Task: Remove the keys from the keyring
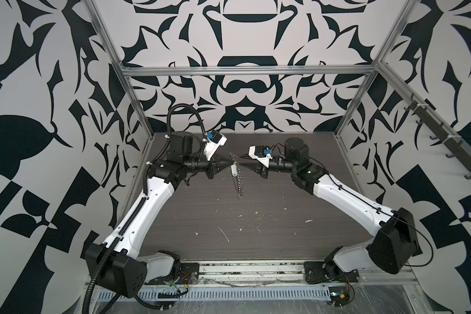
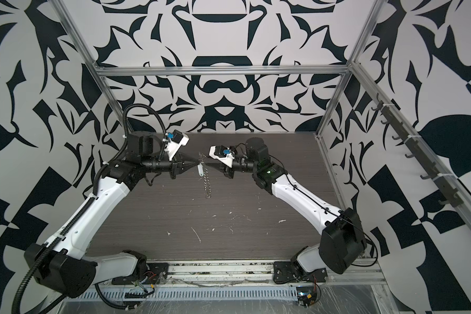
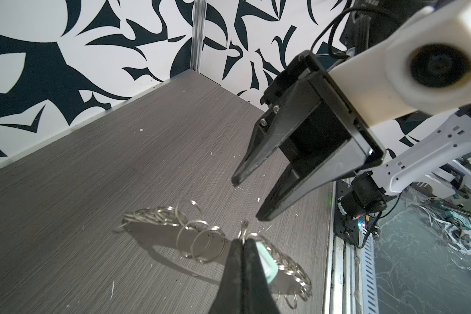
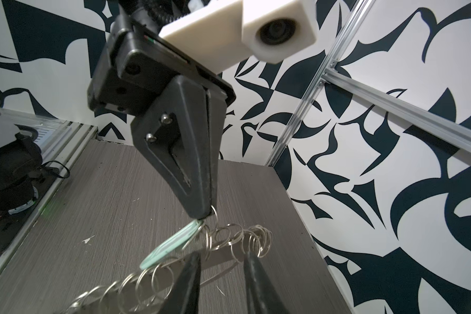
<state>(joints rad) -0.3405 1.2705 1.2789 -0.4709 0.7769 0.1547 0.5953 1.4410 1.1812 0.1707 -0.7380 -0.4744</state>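
- Left gripper [image 3: 244,240] sits closest to its own wrist camera, jaws pressed together on one small split ring [image 3: 244,227] that pokes out past the tips.
- Right gripper [image 3: 249,199] faces the left gripper tip to tip and just apart from it. Its jaws are parted and hold nothing. In its wrist view the fingers [image 4: 193,261] stand either side of the hanging band, and whether they touch it cannot be told.
- Tag [image 4: 172,243], pale mint, hangs right under the left gripper's tip. I cannot tell whether the pinched ring is the tag's own loop.
- Keyring [image 3: 158,239], a grey band hoop, dangles below the left gripper with its chain [image 4: 256,236] of rings strung along it. It appears lifted off the table [image 1: 256,212].
- Step in hand, as I judge it: the right gripper takes the tag. It should close on the tag's flat faces low down, away from the left gripper. Then it should work the loop round the ring's split while the left gripper holds firm. A straight tug would likely only drag the hoop.
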